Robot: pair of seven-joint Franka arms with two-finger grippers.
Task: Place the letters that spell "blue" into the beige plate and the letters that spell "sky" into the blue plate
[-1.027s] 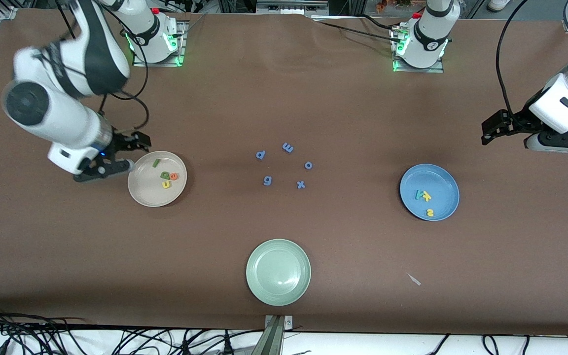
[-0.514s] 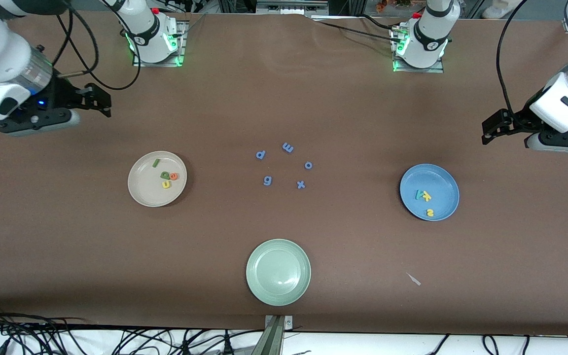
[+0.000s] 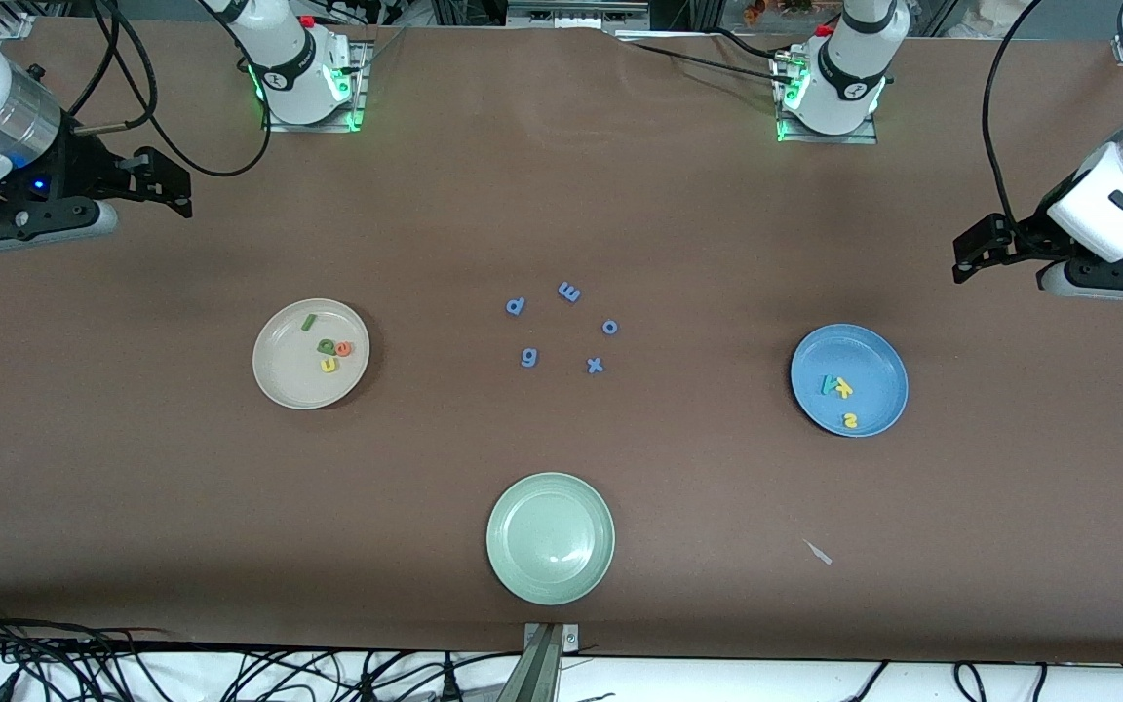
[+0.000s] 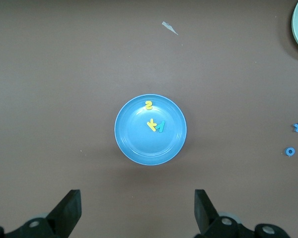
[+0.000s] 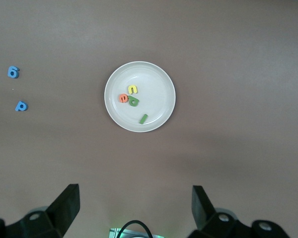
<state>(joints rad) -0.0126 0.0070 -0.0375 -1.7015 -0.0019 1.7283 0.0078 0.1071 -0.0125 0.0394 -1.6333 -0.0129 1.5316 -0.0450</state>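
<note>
Looking down from the front view, I saw the beige plate (image 3: pixel 311 353) toward the right arm's end of the table, holding the green l (image 3: pixel 308 322), green b (image 3: pixel 327 346), orange e (image 3: pixel 343 348) and yellow u (image 3: pixel 329 365). The blue plate (image 3: pixel 849 379) toward the left arm's end held the teal y (image 3: pixel 828 385), yellow k (image 3: pixel 843 389) and yellow s (image 3: pixel 850 420). Five blue letters (image 3: pixel 562 328) lay on the table between those plates, with the pale green plate (image 3: pixel 550 537) nearer the camera, nothing in it. The right gripper (image 3: pixel 157 180) and left gripper (image 3: pixel 973 252) hung over bare table at their ends, both waiting.

Through the left wrist view, the left gripper (image 4: pixel 136 210) showed its fingers (image 4: pixel 69 208) spread wide, gripping nothing, with the blue plate (image 4: pixel 134 144) and its three letters between them.

Through the right wrist view, the right gripper (image 5: pixel 134 208) likewise had fingers (image 5: pixel 201 203) wide apart and bare, the beige plate (image 5: pixel 154 84) framed between them.
</note>
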